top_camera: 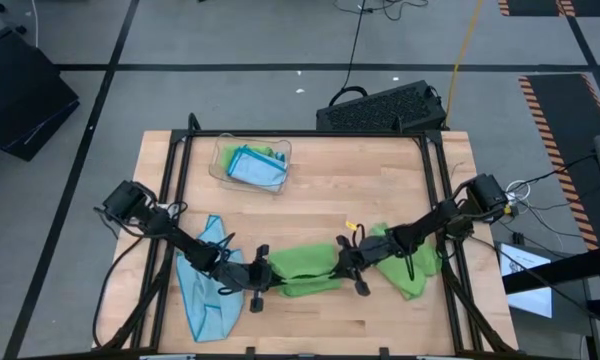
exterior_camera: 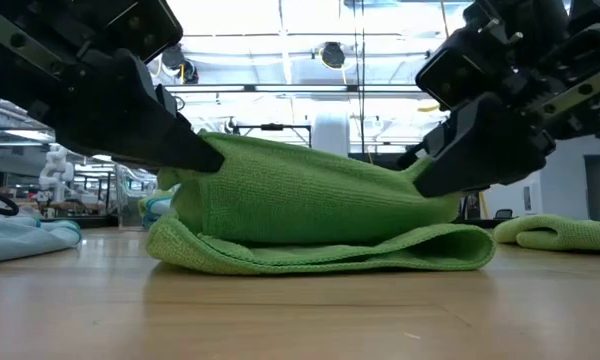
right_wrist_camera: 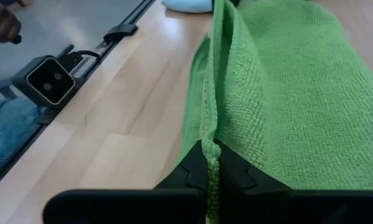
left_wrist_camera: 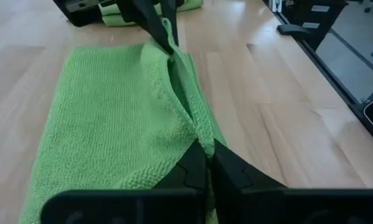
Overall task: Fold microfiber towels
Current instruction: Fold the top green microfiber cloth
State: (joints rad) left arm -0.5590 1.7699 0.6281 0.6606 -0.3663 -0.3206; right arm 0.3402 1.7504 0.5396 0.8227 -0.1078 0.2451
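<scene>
Now both grippers — L (top_camera: 263, 270), R (top_camera: 346, 256) — pinch green towel (top_camera: 300, 263).

Robotics lab (taped floor (top_camera: 555, 110)), ceiling lights (exterior_camera: 280, 45)

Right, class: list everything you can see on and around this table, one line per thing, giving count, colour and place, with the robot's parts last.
Held towel: one, lime green, table front centre, half folded, an edge lifted.
Second green towel: one, lime green, crumpled, right of centre.
Blue towel: one, light blue, front left.
Tray: one, clear plastic, back left, blue cloth inside.
Large case: one, black, behind the table.
Left gripper: shut on the held towel's left end.
Right gripper: shut on its right end.
</scene>
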